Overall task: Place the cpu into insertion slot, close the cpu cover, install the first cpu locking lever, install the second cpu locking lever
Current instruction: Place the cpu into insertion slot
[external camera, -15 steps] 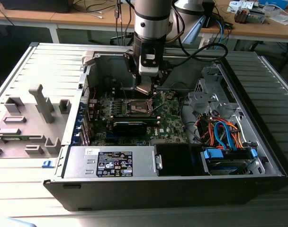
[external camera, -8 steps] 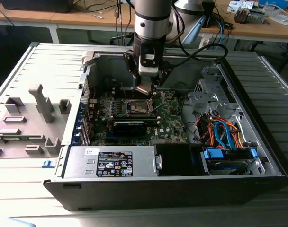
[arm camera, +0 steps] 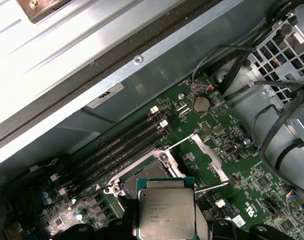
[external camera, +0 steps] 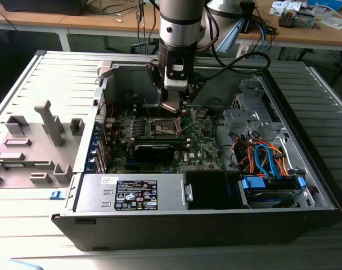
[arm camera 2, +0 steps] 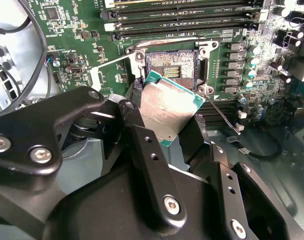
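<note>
The desk (external camera: 25, 225), a ribbed grey surface, carried the open computer case (external camera: 205, 225), which lay on its side so its inside faced up to my arm (external camera: 181, 28). A grey fixture of blocks (external camera: 36, 135) stood beside the case at the exterior view's left. Inside, the power supply (external camera: 131, 194) sat along the near wall, and the green motherboard (external camera: 202, 140) lay flat beyond it, with my hand (external camera: 172, 107) reaching down over its middle.

The long memory slots (arm camera: 117, 145) ran beside the insertion slot (arm camera 2: 172, 65), whose dark centre was bare and uncovered in the second wrist view. The cpu cover (arm camera 2: 114, 70) was swung back off the socket to one side, which I judged was what left the way in clear. A thin wire locking lever (arm camera 2: 219, 112) stuck out loose from the socket's corner, unlatched for the same reason.

My hand (arm camera 2: 164, 120) was closed on the cpu (arm camera 2: 169, 112), one black finger (arm camera 2: 147, 150) on each of two opposite edges, so that its silver-grey top and its underside were left free. In the first wrist view the cpu (arm camera: 166, 210) hid part of the insertion slot (arm camera: 137, 175). It looked tilted against the board in the second wrist view, near the socket but not seated in it. I judged the first step not yet done.
</note>
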Controlling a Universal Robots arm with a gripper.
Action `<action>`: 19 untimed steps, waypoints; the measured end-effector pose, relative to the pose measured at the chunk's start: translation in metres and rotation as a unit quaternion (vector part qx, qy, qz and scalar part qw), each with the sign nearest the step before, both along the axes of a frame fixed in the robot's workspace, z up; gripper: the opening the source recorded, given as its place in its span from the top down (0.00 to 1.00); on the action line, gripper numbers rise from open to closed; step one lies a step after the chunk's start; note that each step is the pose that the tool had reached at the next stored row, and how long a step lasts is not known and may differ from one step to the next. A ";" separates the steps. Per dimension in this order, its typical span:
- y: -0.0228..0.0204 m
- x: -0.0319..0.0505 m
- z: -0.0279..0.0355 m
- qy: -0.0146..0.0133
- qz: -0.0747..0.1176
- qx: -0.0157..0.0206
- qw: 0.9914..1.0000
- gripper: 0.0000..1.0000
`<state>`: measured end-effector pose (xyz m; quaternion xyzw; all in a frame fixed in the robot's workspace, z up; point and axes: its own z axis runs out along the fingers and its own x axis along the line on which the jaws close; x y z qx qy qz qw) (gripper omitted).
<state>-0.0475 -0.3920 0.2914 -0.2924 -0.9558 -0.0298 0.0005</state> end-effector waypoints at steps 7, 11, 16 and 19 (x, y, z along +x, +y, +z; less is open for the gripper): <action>0.0000 0.0000 -0.0003 0.000 -0.003 0.000 1.000 0.45; 0.0000 0.0000 -0.0004 0.000 -0.005 0.000 1.000 0.45; 0.0000 0.0000 -0.0005 0.000 -0.007 0.000 1.000 0.45; 0.0000 0.0000 -0.0006 0.000 -0.008 0.000 1.000 0.45</action>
